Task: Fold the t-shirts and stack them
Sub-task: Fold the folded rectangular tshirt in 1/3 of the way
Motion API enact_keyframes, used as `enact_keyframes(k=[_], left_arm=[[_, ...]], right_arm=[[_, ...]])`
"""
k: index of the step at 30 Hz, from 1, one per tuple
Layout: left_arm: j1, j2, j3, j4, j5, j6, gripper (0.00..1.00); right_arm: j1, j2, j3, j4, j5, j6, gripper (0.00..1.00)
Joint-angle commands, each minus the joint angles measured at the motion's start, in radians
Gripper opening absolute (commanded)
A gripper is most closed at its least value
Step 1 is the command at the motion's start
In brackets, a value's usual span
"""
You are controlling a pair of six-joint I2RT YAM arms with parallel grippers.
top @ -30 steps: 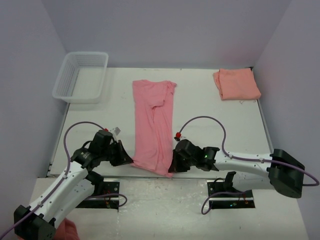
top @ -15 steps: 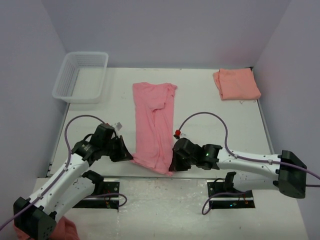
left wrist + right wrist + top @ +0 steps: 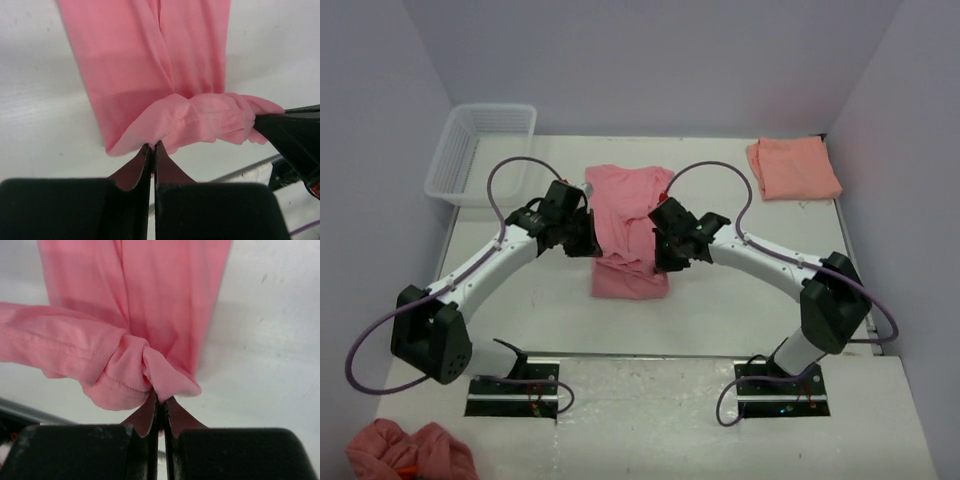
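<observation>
The rose-pink t-shirt (image 3: 625, 225) lies mid-table, folded into a long strip, its near end lifted and doubled back over itself. My left gripper (image 3: 588, 240) is shut on the shirt's left hem corner (image 3: 150, 142). My right gripper (image 3: 660, 245) is shut on the right hem corner (image 3: 165, 385). Both hold the hem above the lower layer of the shirt (image 3: 150, 50), which also shows in the right wrist view (image 3: 150, 290). The salmon-orange t-shirt (image 3: 793, 167) lies folded at the far right corner.
A white plastic basket (image 3: 483, 152) stands at the far left. A crumpled pink cloth (image 3: 410, 452) lies off the table at the bottom left. Purple cables loop above both arms. The table's near edge (image 3: 650, 352) runs just behind the arm bases.
Both grippers have moved from the near table edge toward the far side, carrying the shirt's hem up and over the middle of the shirt. The strip now looks about two-thirds as long.
</observation>
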Motion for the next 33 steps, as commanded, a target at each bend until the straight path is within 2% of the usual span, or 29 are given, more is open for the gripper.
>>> enact_keyframes(k=[1, 6, 10, 14, 19, 26, 31, 33], left_arm=[[0.005, 0.121, 0.121, 0.071, -0.080, 0.079, 0.00], [0.012, 0.235, 0.215, 0.095, -0.103, 0.085, 0.00], [0.018, 0.315, 0.273, 0.112, -0.103, 0.085, 0.00], [0.034, 0.341, 0.280, 0.128, -0.103, 0.084, 0.00], [0.064, 0.352, 0.264, 0.142, -0.132, 0.074, 0.00], [0.074, 0.286, 0.209, 0.140, -0.181, 0.064, 0.00], [0.084, 0.353, 0.236, 0.145, -0.181, 0.088, 0.00], [0.084, 0.387, 0.249, 0.152, -0.177, 0.091, 0.00]], right_arm=[[-0.069, 0.069, 0.117, -0.052, -0.006, -0.147, 0.00], [-0.132, 0.214, 0.281, -0.085, -0.037, -0.239, 0.00], [-0.190, 0.283, 0.351, -0.090, -0.086, -0.283, 0.00], [-0.216, 0.365, 0.439, -0.119, -0.140, -0.342, 0.00], [-0.241, 0.432, 0.487, -0.118, -0.171, -0.366, 0.00], [-0.246, 0.452, 0.514, -0.124, -0.200, -0.377, 0.00], [-0.246, 0.483, 0.554, -0.136, -0.210, -0.371, 0.00], [-0.246, 0.498, 0.571, -0.138, -0.213, -0.375, 0.03]])
